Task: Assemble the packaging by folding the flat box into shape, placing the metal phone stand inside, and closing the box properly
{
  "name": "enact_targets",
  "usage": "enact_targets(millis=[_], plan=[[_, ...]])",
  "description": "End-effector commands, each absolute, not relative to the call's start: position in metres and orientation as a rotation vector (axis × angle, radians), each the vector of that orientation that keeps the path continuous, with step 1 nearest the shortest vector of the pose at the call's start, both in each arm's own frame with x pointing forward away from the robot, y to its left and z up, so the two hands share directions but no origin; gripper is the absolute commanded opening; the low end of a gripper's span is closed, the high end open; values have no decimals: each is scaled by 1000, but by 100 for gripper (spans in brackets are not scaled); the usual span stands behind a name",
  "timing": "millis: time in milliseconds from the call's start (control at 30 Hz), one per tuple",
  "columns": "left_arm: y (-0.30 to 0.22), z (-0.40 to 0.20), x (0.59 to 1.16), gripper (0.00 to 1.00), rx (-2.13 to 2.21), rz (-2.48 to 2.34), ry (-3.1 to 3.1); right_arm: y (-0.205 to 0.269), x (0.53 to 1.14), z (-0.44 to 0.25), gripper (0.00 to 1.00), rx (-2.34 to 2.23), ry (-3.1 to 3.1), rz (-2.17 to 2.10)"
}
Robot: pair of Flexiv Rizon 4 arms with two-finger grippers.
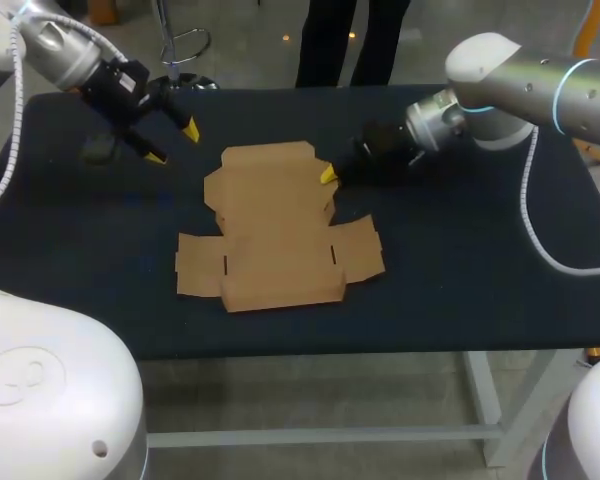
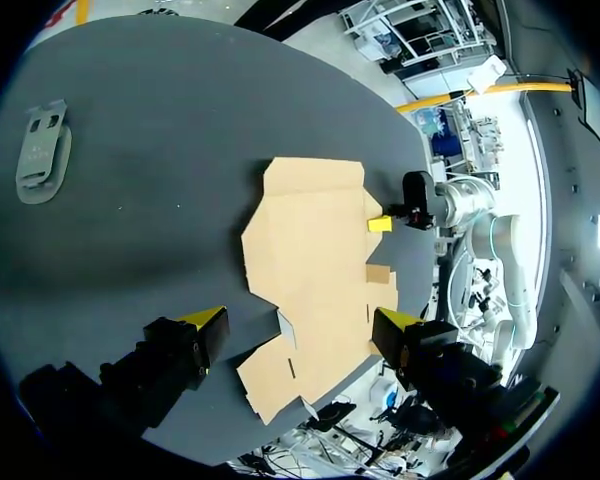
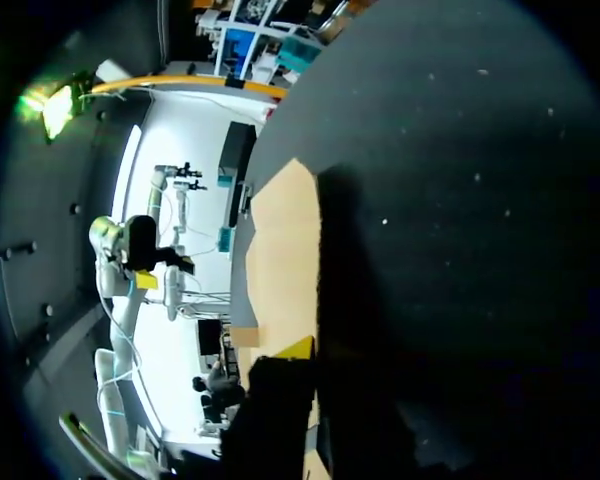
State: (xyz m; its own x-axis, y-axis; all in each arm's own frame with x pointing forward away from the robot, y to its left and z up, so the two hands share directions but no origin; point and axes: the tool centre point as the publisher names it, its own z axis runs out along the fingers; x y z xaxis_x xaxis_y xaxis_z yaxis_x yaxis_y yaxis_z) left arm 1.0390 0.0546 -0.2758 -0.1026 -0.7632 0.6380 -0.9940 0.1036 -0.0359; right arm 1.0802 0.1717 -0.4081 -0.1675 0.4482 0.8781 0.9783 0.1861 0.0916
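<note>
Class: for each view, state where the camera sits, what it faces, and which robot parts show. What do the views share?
Head view: above and behind, looking down on the table; shows left gripper and right gripper.
Left wrist view: on the left wrist, facing across the table toward the right gripper; open fingers show.
Right wrist view: on the right wrist, facing the table; the right gripper shows.
Shared: all see the flat box; head and left wrist also the phone stand.
</note>
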Motion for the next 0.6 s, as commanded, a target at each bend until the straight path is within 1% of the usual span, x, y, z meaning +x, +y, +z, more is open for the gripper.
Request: enact_targets(millis=[33, 233, 300, 600], plan=[[54, -278, 1045, 100, 1682, 653, -1935, 169, 1076, -403, 0, -1351, -1736, -938], [50, -279, 1043, 100, 1633, 719, -2019, 167, 1074, -395, 0, -1331, -1746, -973], [49, -280, 1042, 100, 1695, 739, -2012, 166, 1074, -392, 0, -1322, -1749, -983], [49, -282, 1042, 100, 1676, 766, -2010, 162, 1074, -381, 0, -1279, -1753, -1014]])
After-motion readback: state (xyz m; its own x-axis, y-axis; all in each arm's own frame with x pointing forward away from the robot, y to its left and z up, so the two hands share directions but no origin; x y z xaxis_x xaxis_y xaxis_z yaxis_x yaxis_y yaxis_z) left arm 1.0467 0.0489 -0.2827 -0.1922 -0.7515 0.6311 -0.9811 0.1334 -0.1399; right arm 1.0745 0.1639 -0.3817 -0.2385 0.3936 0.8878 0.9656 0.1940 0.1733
